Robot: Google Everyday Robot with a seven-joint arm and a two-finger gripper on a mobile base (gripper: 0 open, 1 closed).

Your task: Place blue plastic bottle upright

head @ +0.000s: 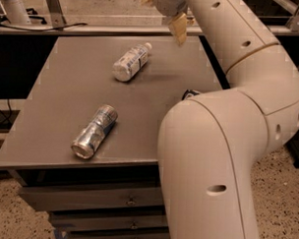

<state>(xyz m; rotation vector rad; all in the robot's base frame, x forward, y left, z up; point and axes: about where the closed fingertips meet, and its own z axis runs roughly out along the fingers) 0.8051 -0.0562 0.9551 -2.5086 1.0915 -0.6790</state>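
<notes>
The blue plastic bottle [132, 62] lies on its side on the far half of the grey table [56, 113], its white cap pointing to the back right. My gripper [164, 13] hangs above the table's far edge, up and to the right of the bottle, not touching it. Its fingers stand apart and hold nothing; one tan fingertip [179, 30] points down.
A silver-and-blue can [95, 132] lies on its side near the front left. A dark packet [189, 94] peeks out from behind my arm [212, 158], which covers the table's right side. Drawers [92, 198] sit under the table top.
</notes>
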